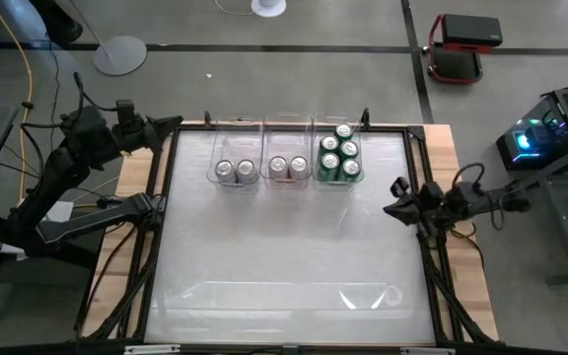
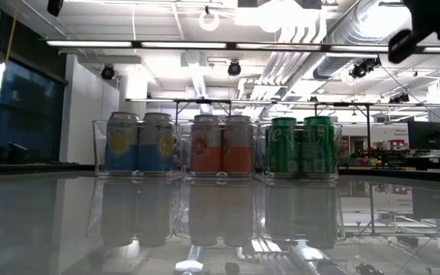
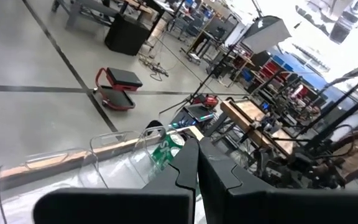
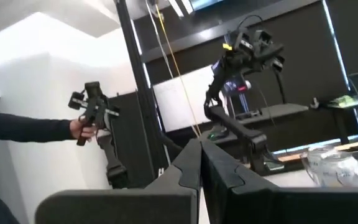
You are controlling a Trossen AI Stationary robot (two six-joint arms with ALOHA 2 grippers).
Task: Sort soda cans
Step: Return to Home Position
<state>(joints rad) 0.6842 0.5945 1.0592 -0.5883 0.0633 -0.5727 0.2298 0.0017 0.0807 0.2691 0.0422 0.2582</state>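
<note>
Three clear bins stand in a row at the table's far side, and the soda cans stand upright inside them. The left bin holds two silver-topped cans point(image 1: 234, 170) with blue and yellow bodies point(image 2: 138, 143). The middle bin holds two cans point(image 1: 288, 167) with orange bodies point(image 2: 221, 143). The right bin holds several green cans point(image 1: 340, 156) point(image 2: 302, 145). My left gripper point(image 1: 174, 124) point(image 3: 196, 167) is shut, raised near the table's far-left corner. My right gripper point(image 1: 394, 198) point(image 4: 199, 154) is shut, raised near the table's right edge, right of the bins.
The tabletop point(image 1: 284, 256) is glossy, with a black frame around it. In the right wrist view a person's hand point(image 4: 82, 127) holds a small device beyond the table, and my left arm point(image 4: 247, 53) shows farther off. A red cart point(image 1: 459, 47) stands on the floor.
</note>
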